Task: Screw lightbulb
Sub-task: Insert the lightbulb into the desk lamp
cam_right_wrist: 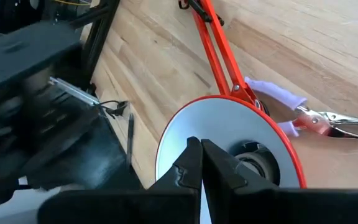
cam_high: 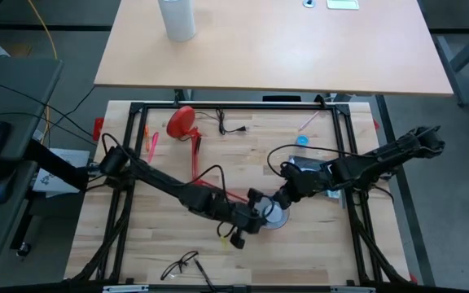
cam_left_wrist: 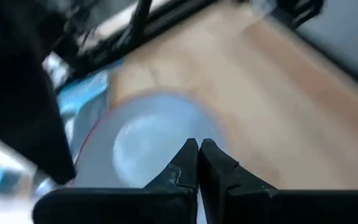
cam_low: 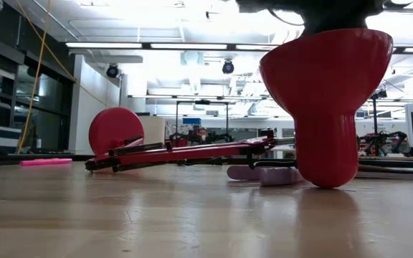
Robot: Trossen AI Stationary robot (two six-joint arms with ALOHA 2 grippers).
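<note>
A red desk lamp lies on the wooden table. Its round base is at the far side, left of centre, and its jointed arm stretches down toward the middle. The cone shade stands near the middle on its narrow end, white-lined mouth up, and the dark socket shows inside. My left gripper is shut at the shade's left rim. My right gripper is shut at its far right rim. Both point slantwise down over the mouth. The lightbulb is out of view. My left gripper hangs with its shut fingertips over the shade's white lining, slanting down from the table's left; I cannot tell whether it touches. My right gripper holds its shut fingertips over the lining near the rim, slanting down from the right; I cannot tell whether it touches.
Eyeglasses lie near the front edge and a pink pen at the left. A black cable and a blue roll lie at the far side. A purple piece with a metal clip lies beside the shade. A black frame rims the table.
</note>
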